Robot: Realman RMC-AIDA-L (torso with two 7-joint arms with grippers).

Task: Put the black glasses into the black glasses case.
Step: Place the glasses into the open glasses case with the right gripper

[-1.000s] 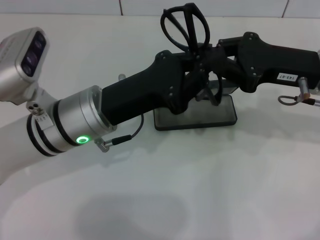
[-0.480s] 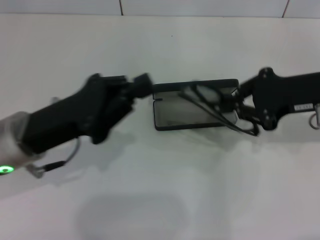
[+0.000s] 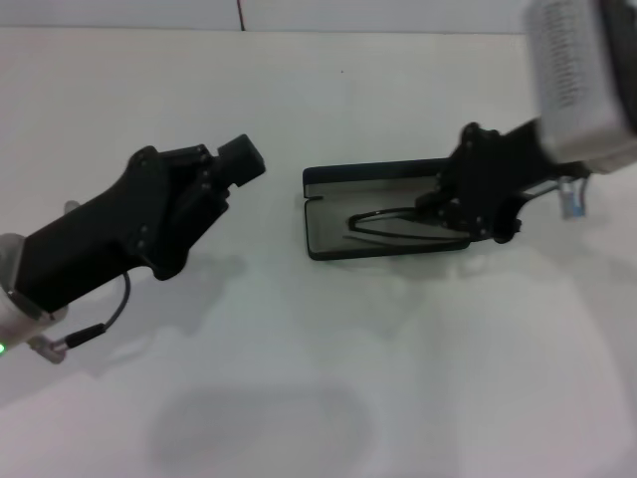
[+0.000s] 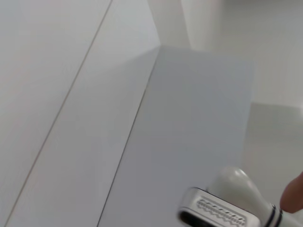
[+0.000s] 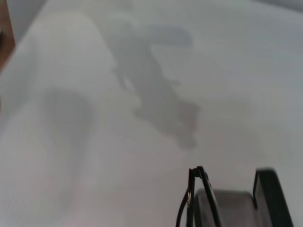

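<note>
From the head camera I see the case (image 3: 383, 209) lying open on the white table (image 3: 318, 378), a bit right of the middle and toward the far side. Its lid stands at the far edge and the grey tray is on the near side. The glasses (image 3: 393, 221) are held above the tray, with the thin temple arms pointing to the left. Their right end goes under the right gripper (image 3: 453, 204), which is low over the right end of the case. It is clenched on the glasses there. In the right wrist view I see only a part of the frame (image 5: 191, 198) and a piece of the case (image 5: 267, 198), close to the camera. The left gripper (image 3: 239, 164) is to the left of the case, well apart from it and holding nothing. Its fingers are shut. The left wrist view shows pale surfaces and part of the other arm with its camera.
</note>
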